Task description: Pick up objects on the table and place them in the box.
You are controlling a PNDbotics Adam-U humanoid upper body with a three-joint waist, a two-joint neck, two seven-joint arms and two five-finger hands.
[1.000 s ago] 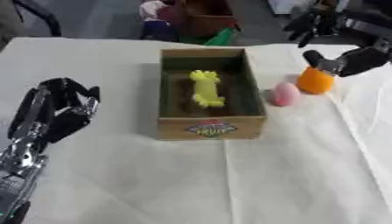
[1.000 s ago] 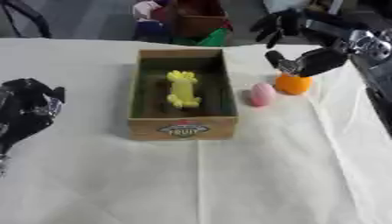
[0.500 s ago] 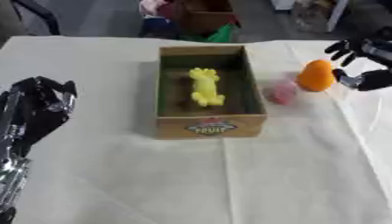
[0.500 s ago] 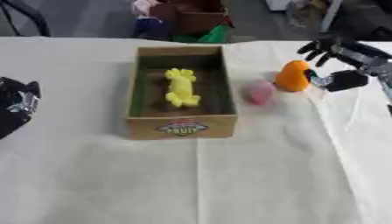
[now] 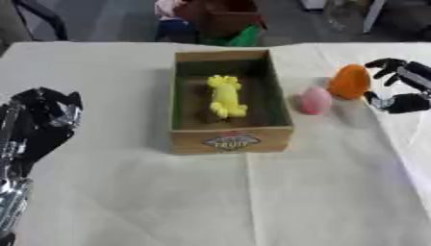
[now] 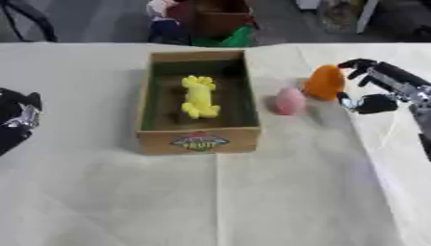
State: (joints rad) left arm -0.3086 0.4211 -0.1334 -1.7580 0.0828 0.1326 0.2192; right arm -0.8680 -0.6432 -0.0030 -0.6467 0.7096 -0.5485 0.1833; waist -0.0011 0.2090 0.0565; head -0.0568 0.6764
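Note:
A cardboard box (image 5: 231, 139) with a fruit label stands mid-table, and a yellow toy (image 5: 225, 95) lies inside it. Just right of the box a pink egg-shaped object (image 5: 316, 100) rests on the cloth. An orange object (image 5: 349, 81) stands upright beside it, a little farther back. My right hand (image 6: 379, 89) hovers just right of the orange object, open, fingers curved above and thumb below, with a small gap between them and it. My left hand (image 5: 38, 122) hangs mostly closed at the left edge, holding nothing.
A white cloth (image 5: 252, 202) covers the table. Beyond the far edge stand a brown box (image 5: 223, 17), something green (image 5: 246, 37) and other clutter. The cloth in front of the box is bare.
My right hand has drawn back to the right, from on top of the orange object to beside it. The orange object stays near the pink one. The left hand shows a little farther left.

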